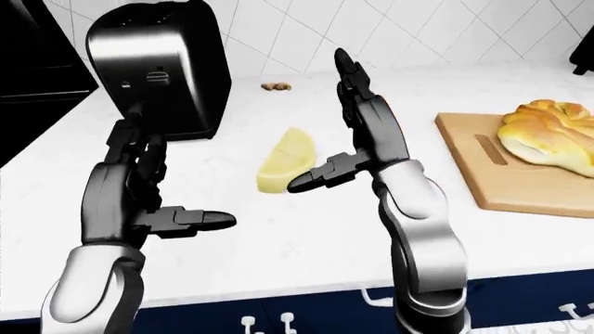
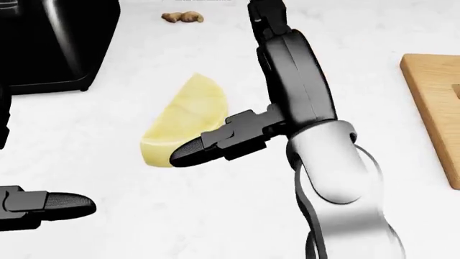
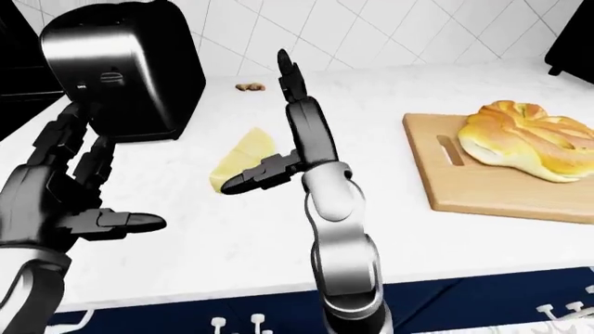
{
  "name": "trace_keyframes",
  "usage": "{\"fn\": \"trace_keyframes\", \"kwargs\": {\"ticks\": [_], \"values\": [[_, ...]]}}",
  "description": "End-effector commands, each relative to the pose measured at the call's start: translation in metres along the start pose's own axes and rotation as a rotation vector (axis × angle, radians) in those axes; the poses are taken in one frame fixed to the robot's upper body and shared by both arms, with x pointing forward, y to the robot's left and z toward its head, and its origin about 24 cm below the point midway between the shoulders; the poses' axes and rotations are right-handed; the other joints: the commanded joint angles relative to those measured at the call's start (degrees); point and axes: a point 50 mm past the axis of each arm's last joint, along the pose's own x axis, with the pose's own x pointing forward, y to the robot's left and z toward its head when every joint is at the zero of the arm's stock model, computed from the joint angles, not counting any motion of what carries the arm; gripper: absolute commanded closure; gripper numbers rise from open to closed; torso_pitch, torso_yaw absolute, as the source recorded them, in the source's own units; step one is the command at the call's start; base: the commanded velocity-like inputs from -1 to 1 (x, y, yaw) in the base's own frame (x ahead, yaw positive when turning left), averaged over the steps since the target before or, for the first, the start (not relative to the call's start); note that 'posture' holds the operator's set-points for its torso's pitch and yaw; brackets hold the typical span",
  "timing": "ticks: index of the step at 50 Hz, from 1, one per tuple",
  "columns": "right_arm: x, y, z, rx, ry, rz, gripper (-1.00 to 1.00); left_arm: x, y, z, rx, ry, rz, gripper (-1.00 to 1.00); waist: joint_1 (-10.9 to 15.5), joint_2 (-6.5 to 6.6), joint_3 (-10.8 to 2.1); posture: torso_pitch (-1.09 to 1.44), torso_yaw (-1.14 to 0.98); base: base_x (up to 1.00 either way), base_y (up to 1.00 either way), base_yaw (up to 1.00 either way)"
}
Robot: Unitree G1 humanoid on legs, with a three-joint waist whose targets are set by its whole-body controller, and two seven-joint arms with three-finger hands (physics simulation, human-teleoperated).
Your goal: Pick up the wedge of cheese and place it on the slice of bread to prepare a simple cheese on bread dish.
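Note:
A pale yellow cheese wedge point(image 2: 183, 121) lies on the white counter point(image 1: 278, 243), below and right of the toaster. A golden braided bread point(image 3: 529, 136) sits on a wooden cutting board point(image 3: 443, 182) at the right. My right hand point(image 1: 323, 125) is open just right of the cheese, with its fingers pointing up and its thumb point(image 2: 208, 145) reaching left across the wedge's lower right edge. My left hand point(image 1: 176, 182) is open and empty at the lower left, below the toaster, thumb pointing right. Neither hand holds anything.
A black and chrome toaster point(image 1: 158, 69) stands at the upper left. A small brown piece point(image 1: 276, 86) lies by the tiled wall. Dark appliances show at the far left point(image 1: 37, 49) and top right point(image 1: 583, 59). The counter's near edge runs along the bottom above blue cabinets point(image 1: 520, 299).

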Motion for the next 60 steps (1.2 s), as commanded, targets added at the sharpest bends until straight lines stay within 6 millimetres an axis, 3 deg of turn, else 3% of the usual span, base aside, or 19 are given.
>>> {"fn": "trace_keyframes", "kwargs": {"ticks": [1, 31, 42, 60], "values": [[-0.001, 0.002, 0.018, -0.029, -0.101, -0.001, -1.00, -0.002, 0.001, 0.010, 0.014, -0.072, 0.004, -1.00, 0.0, 0.17, -1.18, 0.00, 0.00, 0.00, 0.00, 0.00], [0.045, 0.028, 0.001, -0.107, -0.004, 0.055, -1.00, -0.003, -0.004, 0.014, 0.012, -0.075, -0.003, -1.00, -0.1, 0.86, -1.91, 0.00, 0.00, 0.00, 0.00, 0.00], [0.051, 0.020, -0.006, -0.177, 0.039, 0.005, -1.00, -0.003, -0.003, 0.013, 0.012, -0.075, 0.000, -1.00, 0.3, 0.56, -2.16, 0.00, 0.00, 0.00, 0.00, 0.00], [0.055, 0.026, -0.028, -0.190, 0.116, 0.025, -1.00, -0.004, -0.002, 0.010, 0.010, -0.070, 0.001, -1.00, 0.2, 0.67, -2.48, 0.00, 0.00, 0.00, 0.00, 0.00]]}}
